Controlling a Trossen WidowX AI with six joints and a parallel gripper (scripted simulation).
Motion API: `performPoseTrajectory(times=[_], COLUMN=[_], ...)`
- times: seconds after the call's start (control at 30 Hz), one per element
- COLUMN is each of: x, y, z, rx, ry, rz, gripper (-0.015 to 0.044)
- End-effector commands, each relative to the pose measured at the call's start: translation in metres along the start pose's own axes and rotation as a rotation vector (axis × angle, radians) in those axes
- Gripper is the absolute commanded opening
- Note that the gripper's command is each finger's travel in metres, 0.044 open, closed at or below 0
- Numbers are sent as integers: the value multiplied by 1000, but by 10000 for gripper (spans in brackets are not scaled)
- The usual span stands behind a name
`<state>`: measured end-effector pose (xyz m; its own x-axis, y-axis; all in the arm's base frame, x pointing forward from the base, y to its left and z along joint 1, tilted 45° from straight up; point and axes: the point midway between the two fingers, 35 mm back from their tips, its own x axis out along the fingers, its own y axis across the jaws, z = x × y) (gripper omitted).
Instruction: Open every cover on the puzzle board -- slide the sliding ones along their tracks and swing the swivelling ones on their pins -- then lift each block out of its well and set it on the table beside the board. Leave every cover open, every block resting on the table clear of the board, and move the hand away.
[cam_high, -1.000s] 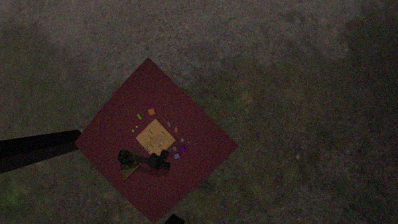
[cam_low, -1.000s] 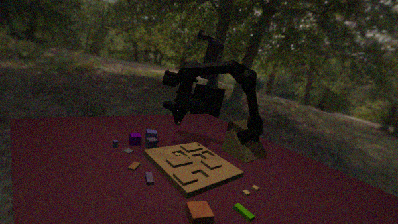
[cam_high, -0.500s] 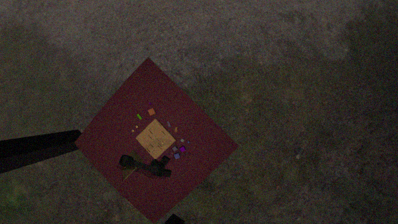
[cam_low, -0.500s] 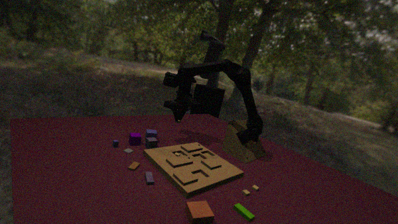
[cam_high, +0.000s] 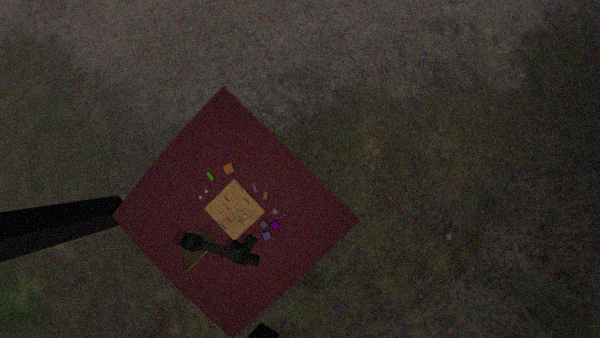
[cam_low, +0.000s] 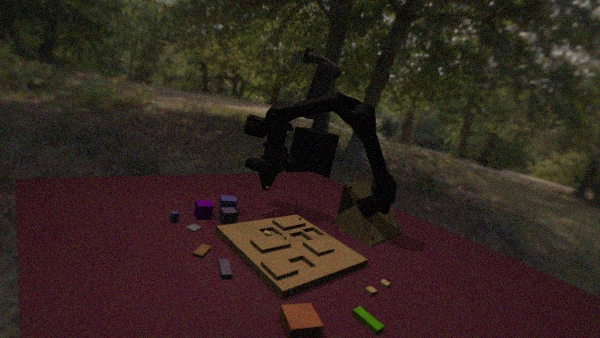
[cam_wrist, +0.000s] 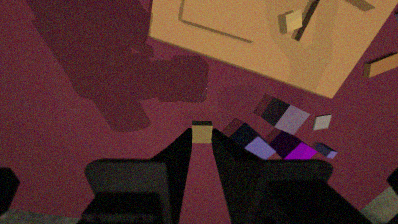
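Note:
The tan puzzle board (cam_high: 225, 200) (cam_low: 332, 267) (cam_wrist: 240, 25) lies on the red table, with raised covers and dark recesses; how far each cover is open is hard to tell in the dim light. A small yellow piece (cam_wrist: 294, 21) (cam_low: 269, 232) sits at a recess near one edge of the board. My gripper (cam_wrist: 201, 132) (cam_low: 267, 188) is shut on a small yellow block, its face showing between the fingertips in the wrist view. It hangs above the table, just off the board's edge. A purple block (cam_high: 275, 225) (cam_low: 203, 210) (cam_wrist: 301, 151) stands beside the board.
Near the purple block are a blue block (cam_low: 228, 201) (cam_wrist: 261, 148), a grey-lilac block (cam_low: 228, 215) (cam_wrist: 292, 119) and a pale flat piece (cam_low: 194, 227) (cam_wrist: 322, 122). An orange block (cam_high: 228, 168) (cam_low: 301, 317), a green bar (cam_high: 210, 176) (cam_low: 368, 319) and two small yellow pieces lie around the board's other sides.

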<state>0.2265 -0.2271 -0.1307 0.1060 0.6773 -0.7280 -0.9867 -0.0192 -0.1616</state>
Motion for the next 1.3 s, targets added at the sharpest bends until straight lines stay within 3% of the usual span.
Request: performPoseTrajectory(times=[0.0, 1.27], x=[8, 71], y=[0, 0], z=[0, 2], rx=[9, 8], ry=[-8, -11], rz=[0, -2], gripper=[80, 80])
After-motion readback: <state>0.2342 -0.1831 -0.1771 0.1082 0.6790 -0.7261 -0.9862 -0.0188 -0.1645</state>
